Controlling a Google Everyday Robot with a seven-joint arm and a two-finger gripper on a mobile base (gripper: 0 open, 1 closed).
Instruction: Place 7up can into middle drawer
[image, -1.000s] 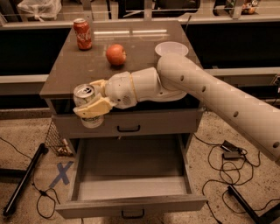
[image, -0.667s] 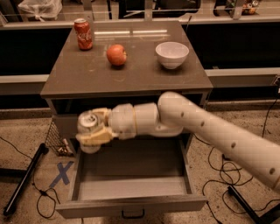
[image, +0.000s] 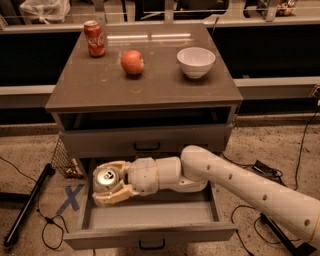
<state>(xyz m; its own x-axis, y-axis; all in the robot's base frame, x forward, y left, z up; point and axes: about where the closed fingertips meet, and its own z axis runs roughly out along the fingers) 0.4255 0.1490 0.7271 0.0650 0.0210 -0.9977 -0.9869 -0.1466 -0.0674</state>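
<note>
My gripper (image: 109, 185) is shut on the 7up can (image: 107, 177), whose silver top faces up. I hold it inside the left end of the open middle drawer (image: 150, 216), just above its pale floor. The white arm reaches in from the lower right across the drawer. The drawer's front (image: 150, 239) with its small black handle is pulled out toward the camera. The can's body is mostly hidden by my cream fingers (image: 114, 196).
On the cabinet top (image: 90, 90) stand a red Coca-Cola can (image: 94, 38), a red apple (image: 132, 62) and a white bowl (image: 196, 61). The closed drawer front (image: 147, 141) sits above the open one. Cables, a black pole (image: 27, 205) and a blue X mark (image: 70, 198) lie on the floor.
My gripper has lowered with the can from in front of the cabinet's upper left down into the left end of the open drawer. The arm no longer hides the bowl.
</note>
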